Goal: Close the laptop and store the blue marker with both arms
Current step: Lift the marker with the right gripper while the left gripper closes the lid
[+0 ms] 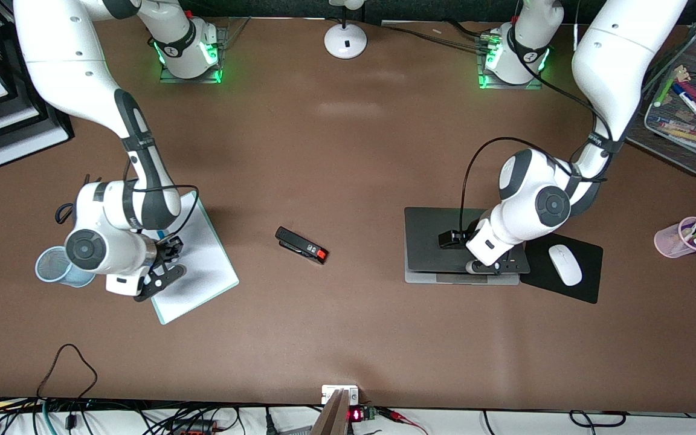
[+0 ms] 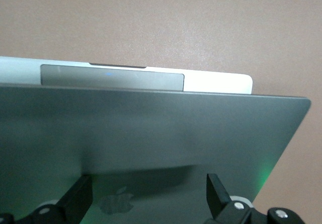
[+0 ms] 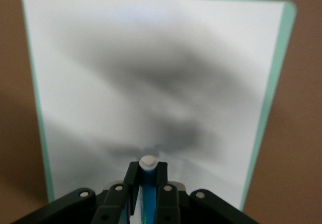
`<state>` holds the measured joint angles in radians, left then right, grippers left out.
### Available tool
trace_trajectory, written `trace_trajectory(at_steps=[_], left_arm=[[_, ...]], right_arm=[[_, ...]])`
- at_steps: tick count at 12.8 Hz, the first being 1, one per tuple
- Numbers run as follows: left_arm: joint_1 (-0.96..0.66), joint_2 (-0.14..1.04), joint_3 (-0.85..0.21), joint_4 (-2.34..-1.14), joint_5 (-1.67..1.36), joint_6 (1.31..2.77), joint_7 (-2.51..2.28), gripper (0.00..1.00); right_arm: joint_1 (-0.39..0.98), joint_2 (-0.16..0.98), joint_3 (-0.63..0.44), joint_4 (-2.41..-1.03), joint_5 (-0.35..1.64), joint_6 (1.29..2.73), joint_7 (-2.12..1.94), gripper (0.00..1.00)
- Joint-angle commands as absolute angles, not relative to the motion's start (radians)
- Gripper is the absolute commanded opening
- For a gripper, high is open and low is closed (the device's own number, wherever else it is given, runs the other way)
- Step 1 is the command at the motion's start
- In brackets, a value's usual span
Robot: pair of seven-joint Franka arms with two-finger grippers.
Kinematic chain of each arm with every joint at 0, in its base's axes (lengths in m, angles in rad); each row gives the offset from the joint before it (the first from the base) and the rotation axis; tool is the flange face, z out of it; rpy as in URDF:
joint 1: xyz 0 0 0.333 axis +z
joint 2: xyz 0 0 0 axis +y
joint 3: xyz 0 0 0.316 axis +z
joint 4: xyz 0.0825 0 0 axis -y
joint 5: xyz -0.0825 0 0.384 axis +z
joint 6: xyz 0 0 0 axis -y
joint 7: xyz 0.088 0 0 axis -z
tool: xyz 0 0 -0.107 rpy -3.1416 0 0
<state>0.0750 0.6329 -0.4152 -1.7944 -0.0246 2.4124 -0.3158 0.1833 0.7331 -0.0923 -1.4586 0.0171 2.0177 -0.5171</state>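
Note:
The laptop [image 1: 438, 238] lies toward the left arm's end of the table, its dark grey lid lowered almost flat over the silver base. My left gripper [image 1: 484, 266] is open just over the lid. In the left wrist view its fingers [image 2: 78, 199] stand apart on either side of the apple logo on the laptop [image 2: 151, 128], with a strip of the base showing past the lid's edge. My right gripper [image 1: 164, 275] is over the white clipboard [image 1: 203, 272]. It is shut on the blue marker [image 3: 147, 181], whose white end pokes out between the fingers of the right gripper [image 3: 147, 171].
A light blue mesh cup [image 1: 52, 266] stands beside the right arm's wrist. A black stapler [image 1: 301, 244] lies mid-table. A white mouse [image 1: 565, 264] sits on a black pad beside the laptop. A pink cup of pens [image 1: 686, 237] and a mesh tray of markers [image 1: 692, 109] stand at the left arm's end.

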Motion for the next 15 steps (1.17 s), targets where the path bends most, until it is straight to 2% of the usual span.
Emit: trace_trajectory(at_steps=[1,4,9,13,15], left_arm=[[0.045,0.666,-0.400,-1.764,-0.035,2.437,-0.310,1.00],[0.008,0.684,-0.370,-1.764,-0.035,2.439,-0.313,1.00],[-0.008,0.666,-0.347,-1.766,-0.034,2.439,-0.316,1.00],[0.021,0.540,-0.347,-1.766,-0.034,2.337,-0.313,1.00],[0.049,0.459,-0.347,-1.763,-0.034,2.243,-0.307,1.00]], right_arm=[[0.184,0.719,-0.089,-1.312,0.035,1.858,-0.537,0.00],[0.178,0.700,-0.092,-1.197,0.032,1.769,-0.549,0.00],[0.155,0.651,-0.106,-1.163,0.028,1.805,-0.740,0.00],[0.072,0.632,-0.098,-1.164,0.037,1.933,-1.068,0.00],[0.019,0.627,-0.097,-1.166,0.116,1.957,-1.245,0.00]])
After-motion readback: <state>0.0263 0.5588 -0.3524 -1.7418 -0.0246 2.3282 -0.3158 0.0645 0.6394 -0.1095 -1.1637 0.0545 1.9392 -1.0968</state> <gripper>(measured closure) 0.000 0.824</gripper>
